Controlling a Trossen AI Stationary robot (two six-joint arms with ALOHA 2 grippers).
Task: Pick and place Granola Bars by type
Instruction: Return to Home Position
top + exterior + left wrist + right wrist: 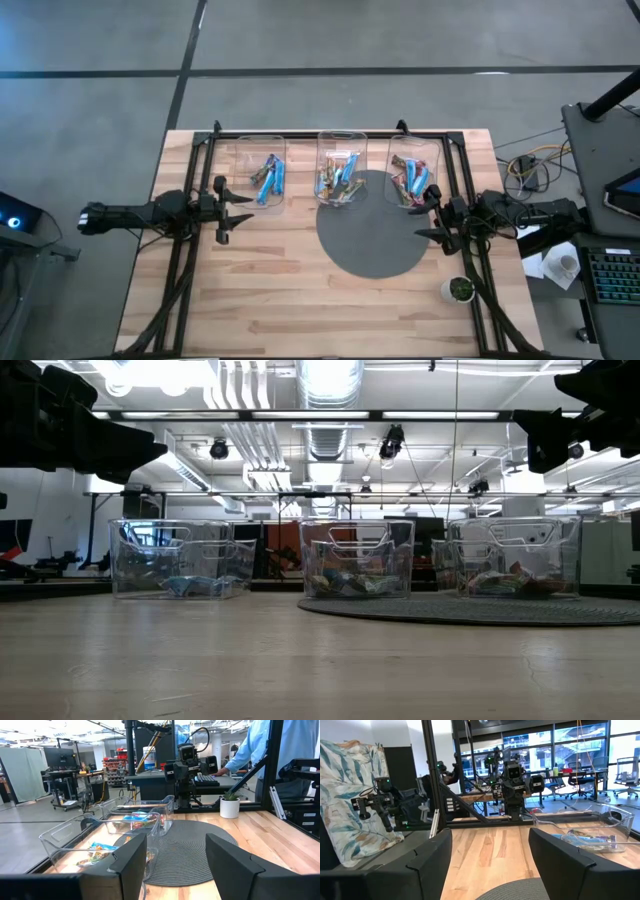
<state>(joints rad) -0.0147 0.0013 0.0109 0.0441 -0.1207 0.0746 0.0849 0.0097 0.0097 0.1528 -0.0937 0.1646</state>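
Observation:
The granola bars lie in three clear bins along the table's far side. Blue and multicoloured bars (pixel 268 178) lie in the left bin (pixel 180 555). Multicoloured bars (pixel 338 180) sit in the middle bin (pixel 355 555). Red-brown and blue bars (pixel 412 183) are in the right bin (pixel 515 555). My left gripper (pixel 238 210) hovers open just near of the left bin, pointing toward the table's right. My right gripper (pixel 428 215) hovers open just near of the right bin, pointing toward the table's left. Both sets of fingers hold nothing in the wrist views (pixel 175 865) (pixel 490 860).
A round grey mat (pixel 370 228) lies mid-table under the middle and right bins. A small potted plant (pixel 460 290) stands near the right near corner. Black frame rails (pixel 180 250) run along both table sides. A person in a blue shirt (pixel 260 750) stands beyond the right edge.

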